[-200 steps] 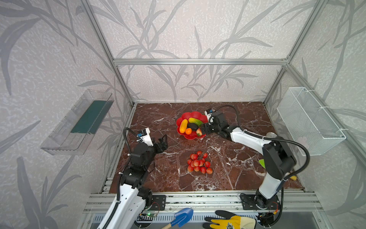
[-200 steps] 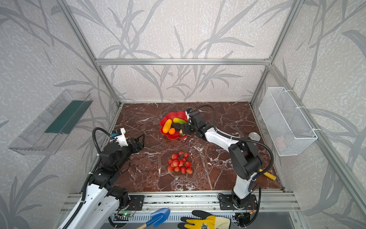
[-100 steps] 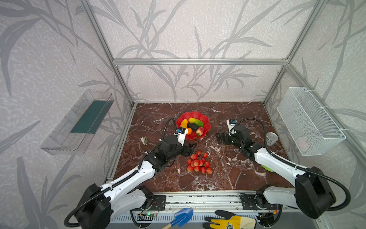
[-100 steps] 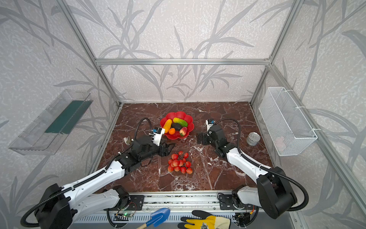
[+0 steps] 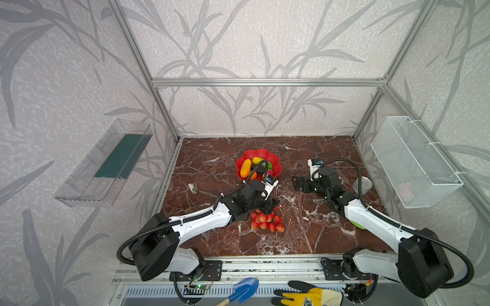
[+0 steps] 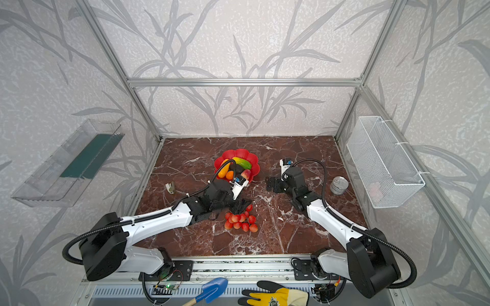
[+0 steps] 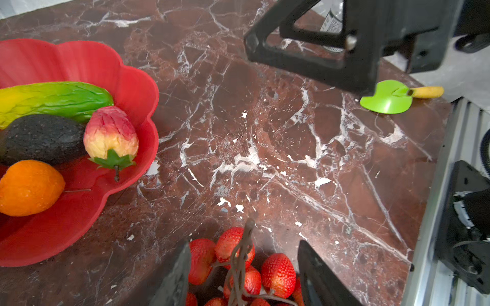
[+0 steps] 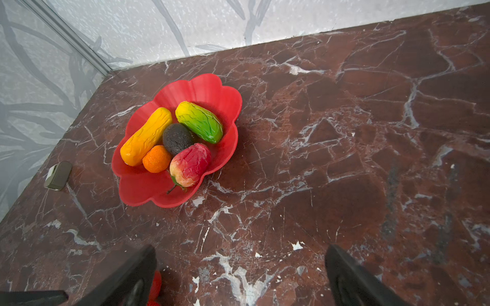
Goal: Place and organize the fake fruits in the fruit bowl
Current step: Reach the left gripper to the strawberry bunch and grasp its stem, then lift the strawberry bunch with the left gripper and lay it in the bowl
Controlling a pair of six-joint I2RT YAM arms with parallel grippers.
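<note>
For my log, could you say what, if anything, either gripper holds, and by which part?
Nothing held: left gripper, jaws open, straddles the strawberry bunch at its stem; right gripper empty.

I see a metal can (image 5: 362, 184) near the wire basket (image 5: 413, 161) — a clear tray (image 5: 106, 164) opposite, blue trowel (image 5: 245, 288) and glove (image 5: 310, 296) out front.

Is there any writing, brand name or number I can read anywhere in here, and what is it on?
Nothing here can be read as text.
tin can: printed label, glimpsed in the left wrist view, too blurred.
yellow glove: dark emblem on it, too small.
</note>
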